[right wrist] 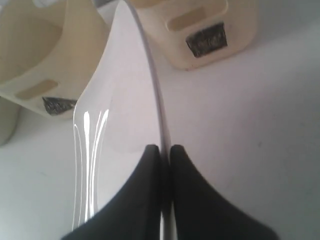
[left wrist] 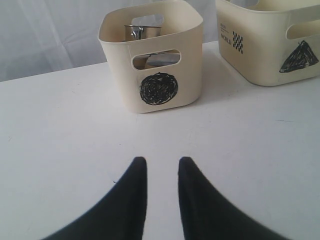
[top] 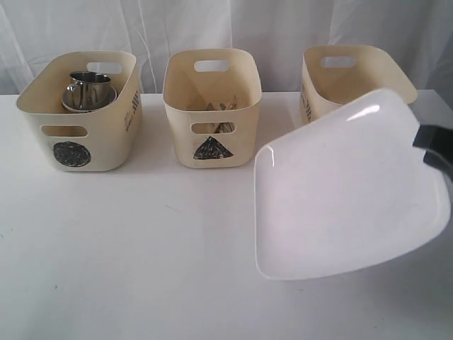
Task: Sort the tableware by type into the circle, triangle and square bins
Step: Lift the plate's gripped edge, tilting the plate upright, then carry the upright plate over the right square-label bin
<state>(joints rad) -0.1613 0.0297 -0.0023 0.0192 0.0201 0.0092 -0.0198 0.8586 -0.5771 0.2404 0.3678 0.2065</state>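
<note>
Three cream plastic tubs are set in a row on the white table (top: 141,248), one for each type of ware. The large white rectangular plate (top: 350,191) is held clear of the table, tilted, just in front of the square-marked tub (top: 368,78). It is pinched at its rim by the right gripper (right wrist: 164,148), whose jaws are pressed onto the thin edge. An edge grip is judged the only hold a flat plate allows, and the tilt may be meant to let it slide into the tub.

The left gripper (left wrist: 162,161) hangs over bare table facing the circle-marked tub (top: 99,134), jaws partly spread with nothing between them.

A steel handled mug (top: 88,86) is seen in that tub, seated in what appears to be a steel bowl (top: 71,105). In the triangle-marked tub (top: 177,120), wooden chopsticks (top: 212,106) can be picked out, though the other cutlery cannot be told apart. The square tub's front is covered by the plate in the exterior view, and its bottom is not shown.
</note>
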